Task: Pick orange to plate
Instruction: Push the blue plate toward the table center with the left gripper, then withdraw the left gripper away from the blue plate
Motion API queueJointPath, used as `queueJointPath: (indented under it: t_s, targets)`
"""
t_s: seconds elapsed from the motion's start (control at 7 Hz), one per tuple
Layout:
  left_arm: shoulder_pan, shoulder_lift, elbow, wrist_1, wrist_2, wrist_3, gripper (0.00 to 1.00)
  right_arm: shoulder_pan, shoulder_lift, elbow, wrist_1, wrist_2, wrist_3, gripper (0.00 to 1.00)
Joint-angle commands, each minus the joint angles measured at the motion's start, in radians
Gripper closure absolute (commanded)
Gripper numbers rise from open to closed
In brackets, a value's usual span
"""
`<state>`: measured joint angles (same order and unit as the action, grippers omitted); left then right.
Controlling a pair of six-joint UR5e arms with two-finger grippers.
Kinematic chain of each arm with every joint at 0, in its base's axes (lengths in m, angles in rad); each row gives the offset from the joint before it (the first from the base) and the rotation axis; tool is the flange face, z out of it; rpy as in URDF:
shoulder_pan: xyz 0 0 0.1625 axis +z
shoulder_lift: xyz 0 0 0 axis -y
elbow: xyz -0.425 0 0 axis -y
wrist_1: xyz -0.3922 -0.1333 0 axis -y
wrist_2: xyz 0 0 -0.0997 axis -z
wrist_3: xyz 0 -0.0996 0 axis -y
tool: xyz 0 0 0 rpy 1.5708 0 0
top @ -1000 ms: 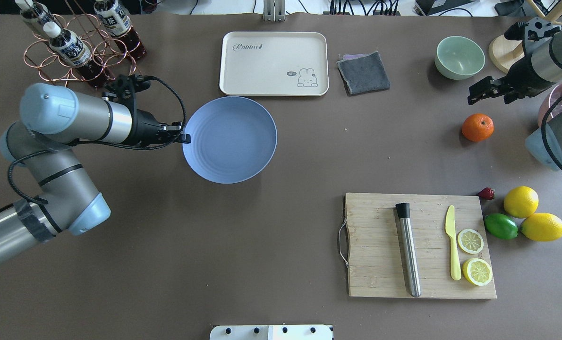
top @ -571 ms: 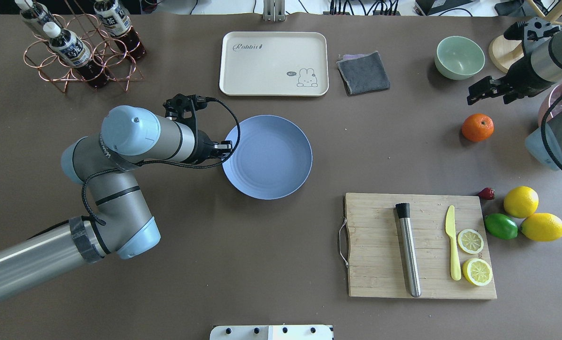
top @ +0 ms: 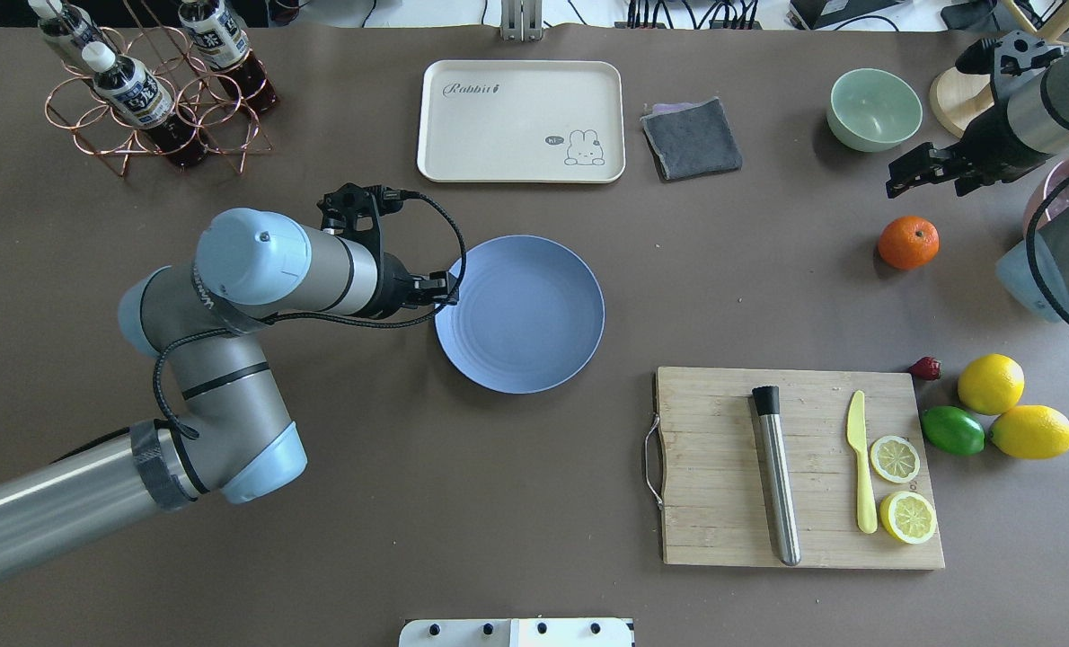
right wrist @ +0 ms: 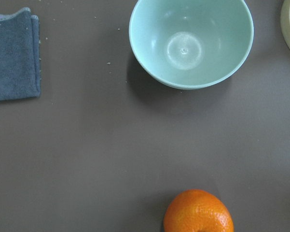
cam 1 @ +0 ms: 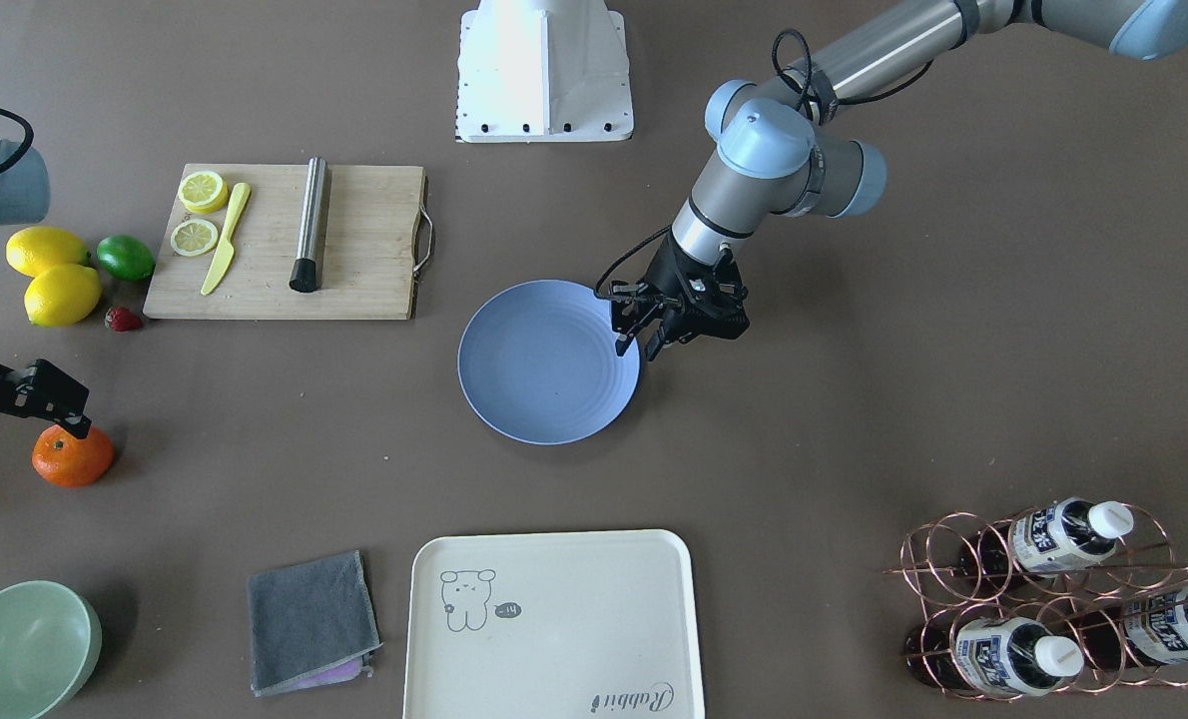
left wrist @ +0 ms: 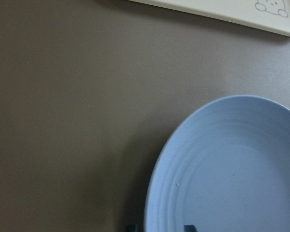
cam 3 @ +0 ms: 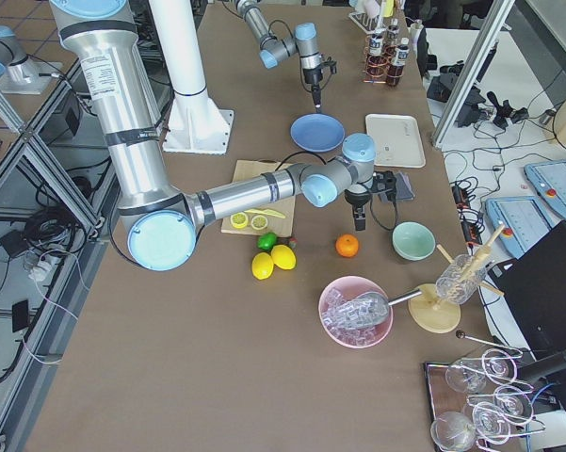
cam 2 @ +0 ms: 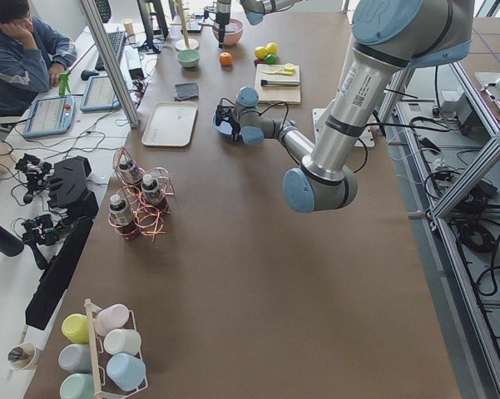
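"Rabbit" in script on the cream tray (top: 520, 120), plus a small rabbit drawing. Orange (top: 908, 243) on the worktop (top: 319, 539), uncovered, just beside and below the right gripper (top: 917, 172), apart from it; gripper's opening not discernible. Left gripper (top: 445, 289) opening at the rim of the blue plate (top: 525, 314), well apart from the orange. Nothing in plate, tray or pale green bowl (top: 874, 109). Labelled bottles (top: 130, 90) in copper rack, print unreadable.
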<state>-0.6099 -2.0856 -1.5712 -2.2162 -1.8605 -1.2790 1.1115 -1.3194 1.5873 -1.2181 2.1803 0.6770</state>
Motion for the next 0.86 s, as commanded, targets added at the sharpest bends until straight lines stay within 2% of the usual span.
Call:
queueJointPath:
  t_s: [0.0, 0.14, 0.43, 0.57, 0.71]
  targets:
    - [-0.229, 0.199, -0.12, 0.001, -0.264, 0.173, 0.02, 0.001, -0.001, -0.007, -0.001, 0.003, -0.01, 0.01]
    - [-0.329, 0.322, -0.148, 0.0, -0.351, 0.314, 0.02, 0.001, -0.001, -0.009, -0.003, 0.003, -0.01, 0.01]
    - [-0.562, 0.451, -0.101, 0.019, -0.509, 0.653, 0.02, 0.013, -0.006, -0.009, -0.003, 0.009, -0.013, 0.01]
    - [-0.685, 0.455, -0.055, 0.12, -0.591, 0.892, 0.02, 0.019, -0.009, -0.009, -0.003, 0.013, -0.014, 0.01]
    - [-0.78, 0.446, -0.038, 0.326, -0.617, 1.14, 0.02, 0.024, -0.015, -0.009, -0.001, 0.015, -0.016, 0.01]
